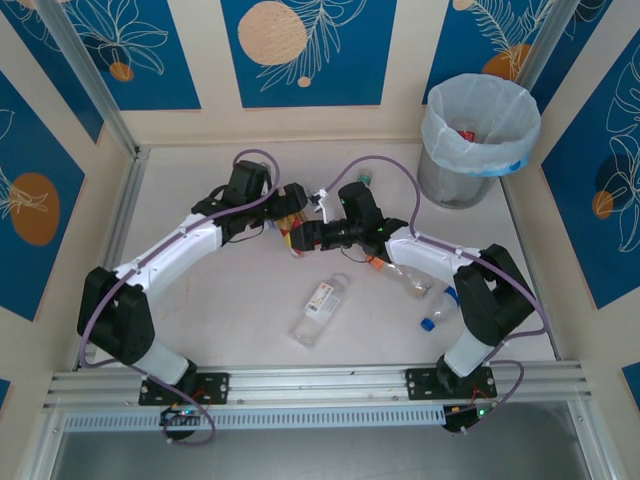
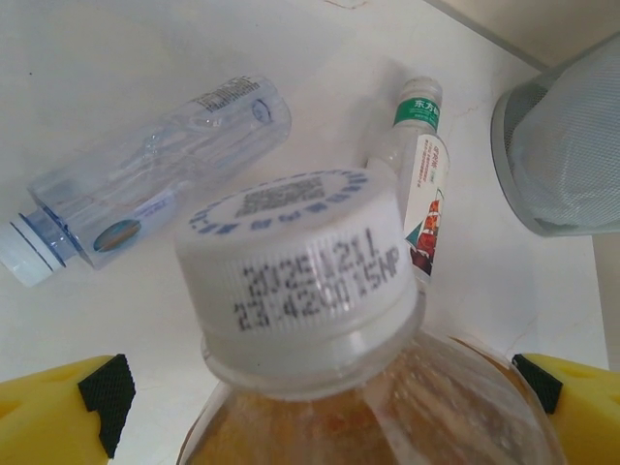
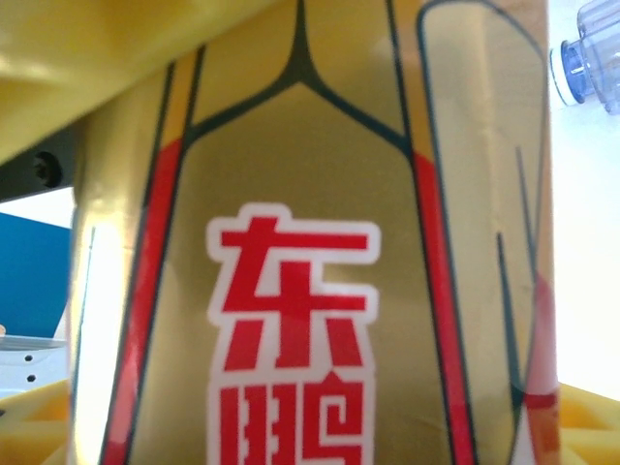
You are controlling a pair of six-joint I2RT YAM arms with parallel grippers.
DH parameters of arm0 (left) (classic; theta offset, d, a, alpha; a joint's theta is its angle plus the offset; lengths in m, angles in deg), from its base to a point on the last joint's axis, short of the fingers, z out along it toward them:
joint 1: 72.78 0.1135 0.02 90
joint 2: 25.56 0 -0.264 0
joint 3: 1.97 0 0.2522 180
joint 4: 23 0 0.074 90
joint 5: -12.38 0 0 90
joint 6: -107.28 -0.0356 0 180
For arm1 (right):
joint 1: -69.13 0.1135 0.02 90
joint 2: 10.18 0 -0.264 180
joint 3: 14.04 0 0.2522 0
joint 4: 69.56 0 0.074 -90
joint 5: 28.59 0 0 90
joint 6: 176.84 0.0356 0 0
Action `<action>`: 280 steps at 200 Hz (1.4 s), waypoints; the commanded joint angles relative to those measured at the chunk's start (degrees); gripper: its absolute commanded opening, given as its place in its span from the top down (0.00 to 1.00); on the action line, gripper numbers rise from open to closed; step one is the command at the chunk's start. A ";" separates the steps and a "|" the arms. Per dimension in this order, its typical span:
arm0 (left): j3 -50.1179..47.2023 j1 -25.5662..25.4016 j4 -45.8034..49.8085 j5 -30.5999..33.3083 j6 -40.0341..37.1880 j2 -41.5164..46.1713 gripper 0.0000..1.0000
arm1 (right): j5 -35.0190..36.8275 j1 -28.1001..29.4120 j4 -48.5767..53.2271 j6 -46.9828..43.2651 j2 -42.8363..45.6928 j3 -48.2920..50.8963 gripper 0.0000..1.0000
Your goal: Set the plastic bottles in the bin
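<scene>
Plastic bottles lay about the white table (image 1: 200,320), and I placed everything against one of them: the clear bottle with a gold-and-red label and a white ribbed cap (image 1: 293,232), up between the two arms.

Just left of it on the overhead camera sat the left gripper (image 1: 287,205), which the left wrist camera also showed (image 2: 320,417). Its yellow fingers (image 2: 58,417) ran along either side of that bottle's shoulder (image 2: 300,262). One pad met the plastic while a sliver of table showed beside the other, so those jaws were not gripping.

Past the white cap lay a clear unlabelled bottle with a pale blue-ringed cap (image 2: 155,174).

Just right of the gold-labelled bottle was the right gripper (image 1: 305,237). On its own camera (image 3: 310,436) the label (image 3: 310,291) sat very close, with a yellow finger flush against each side, so those jaws were closed on it.

On the near side and a little right lay a flattened clear bottle with a white-and-red label (image 1: 322,310). Further right were an orange-capped bottle (image 1: 405,278) and a blue-capped bottle (image 1: 438,312). Beyond and right lay a green-necked bottle (image 1: 365,180) (image 2: 423,184).

Well off to the far right was the round grey bin lined with a pale-blue bag (image 1: 450,185) (image 2: 562,145), with something red inside.
</scene>
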 commanded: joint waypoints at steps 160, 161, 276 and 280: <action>-19.72 3.54 -13.29 14.42 6.52 22.57 0.01 | 8.45 -12.87 18.83 -12.42 10.83 -0.64 0.46; -19.80 3.60 -13.20 14.47 6.57 22.59 0.01 | 8.50 -12.94 18.88 -12.45 10.86 -0.71 0.46; -20.09 4.45 -3.95 19.53 11.33 19.20 0.00 | 8.73 -28.16 24.00 -18.28 13.32 -15.99 0.46; -20.13 4.45 -3.72 19.79 11.60 19.06 0.01 | 8.74 -28.84 24.23 -18.29 13.23 -16.80 0.46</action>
